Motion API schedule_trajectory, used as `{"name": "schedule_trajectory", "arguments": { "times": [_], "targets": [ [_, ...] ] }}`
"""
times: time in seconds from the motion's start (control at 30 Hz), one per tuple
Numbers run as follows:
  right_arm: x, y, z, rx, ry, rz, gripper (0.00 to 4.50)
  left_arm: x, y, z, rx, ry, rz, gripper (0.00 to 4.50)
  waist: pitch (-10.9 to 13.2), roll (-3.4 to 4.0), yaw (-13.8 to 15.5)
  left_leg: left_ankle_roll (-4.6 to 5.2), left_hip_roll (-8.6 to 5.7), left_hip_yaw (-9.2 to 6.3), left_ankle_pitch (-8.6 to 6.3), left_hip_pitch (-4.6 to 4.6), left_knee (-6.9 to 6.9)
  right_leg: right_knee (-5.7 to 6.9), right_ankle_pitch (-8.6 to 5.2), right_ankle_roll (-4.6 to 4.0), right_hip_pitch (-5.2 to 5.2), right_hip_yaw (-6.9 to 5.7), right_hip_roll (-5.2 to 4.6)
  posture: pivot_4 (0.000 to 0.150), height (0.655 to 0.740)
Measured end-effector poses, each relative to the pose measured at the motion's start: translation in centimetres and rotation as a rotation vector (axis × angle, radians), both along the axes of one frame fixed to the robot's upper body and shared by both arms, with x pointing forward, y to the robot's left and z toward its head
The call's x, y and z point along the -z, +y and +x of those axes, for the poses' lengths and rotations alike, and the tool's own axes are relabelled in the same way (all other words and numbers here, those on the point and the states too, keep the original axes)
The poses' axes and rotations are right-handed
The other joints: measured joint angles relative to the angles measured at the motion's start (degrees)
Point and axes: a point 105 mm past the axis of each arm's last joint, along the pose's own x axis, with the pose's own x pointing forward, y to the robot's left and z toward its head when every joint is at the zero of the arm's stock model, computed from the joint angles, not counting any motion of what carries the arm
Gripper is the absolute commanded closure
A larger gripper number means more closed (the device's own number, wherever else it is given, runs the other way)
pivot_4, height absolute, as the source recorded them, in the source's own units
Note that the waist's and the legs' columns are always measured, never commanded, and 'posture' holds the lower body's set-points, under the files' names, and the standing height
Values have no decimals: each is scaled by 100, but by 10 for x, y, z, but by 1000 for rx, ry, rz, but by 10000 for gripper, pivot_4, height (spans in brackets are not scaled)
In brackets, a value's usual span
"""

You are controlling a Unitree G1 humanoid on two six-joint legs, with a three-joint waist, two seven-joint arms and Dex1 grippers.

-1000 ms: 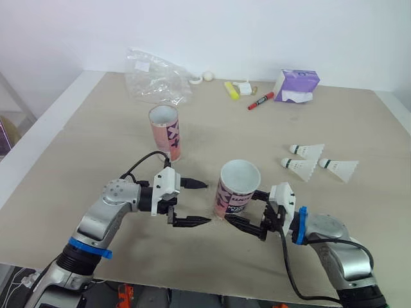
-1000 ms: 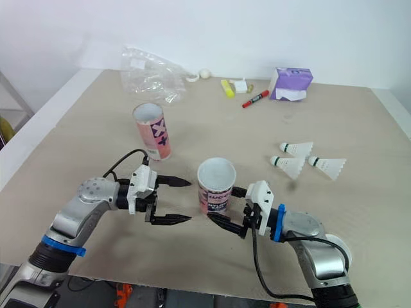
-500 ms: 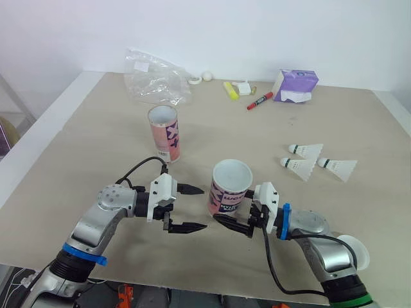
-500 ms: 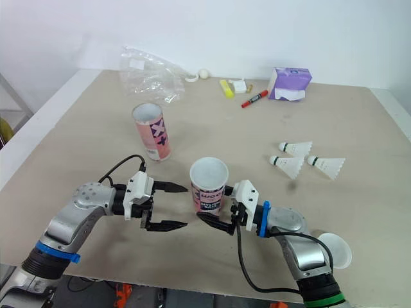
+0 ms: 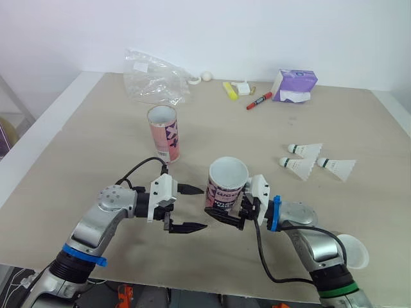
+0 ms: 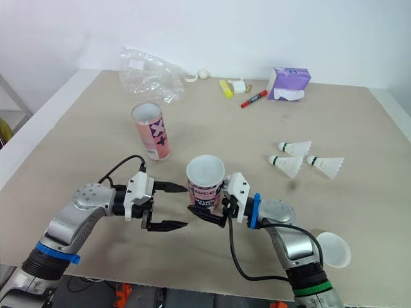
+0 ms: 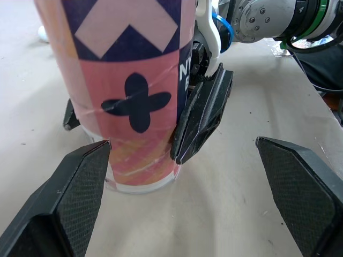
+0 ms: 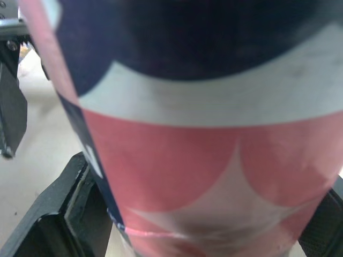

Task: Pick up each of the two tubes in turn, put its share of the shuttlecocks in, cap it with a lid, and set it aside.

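A pink and navy tube (image 5: 226, 186) stands open-topped near the table's front, leaning a little. My right gripper (image 5: 231, 210) is shut on its base, one finger on each side, as the left wrist view shows with the right gripper's finger (image 7: 202, 115) against the tube (image 7: 126, 91). My left gripper (image 5: 203, 208) is open just to the left of this tube, its near fingertip (image 7: 88, 168) close to the tube's foot. A second pink tube (image 5: 164, 132) stands upright farther back. Three shuttlecocks (image 5: 307, 150) (image 5: 300, 167) (image 5: 338, 169) lie to the right. A white lid (image 5: 352, 251) lies beside my right forearm.
A crumpled clear plastic bag (image 5: 155, 78) lies at the back left. Along the back edge are a yellow highlighter (image 5: 231, 89), a red marker (image 5: 260, 101) and a purple tissue pack (image 5: 295, 85). The table's front edge (image 5: 192, 285) runs close below both arms.
My right gripper has moved left with the near tube, bringing it close to the left gripper. The left gripper drew back slightly, then held still and open. The white lid has come into view.
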Motion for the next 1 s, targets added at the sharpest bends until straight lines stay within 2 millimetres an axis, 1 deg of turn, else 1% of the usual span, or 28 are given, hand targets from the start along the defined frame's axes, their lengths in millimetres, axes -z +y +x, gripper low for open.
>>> {"name": "schedule_trajectory", "arguments": {
  "times": [0.43,1.0],
  "targets": [
    [8,6,2,-22,28,-10,314,0,0,2,-13,-5,4,0,0,0,-3,-1,0,0,5,10,2,24,-8,-12,-1,0,3,1500,7400],
    [8,6,3,-16,22,-10,314,0,1,2,-14,-12,4,0,0,0,-5,-1,1,0,6,13,3,28,-9,-14,-1,0,4,1500,7400]
  ]
}}
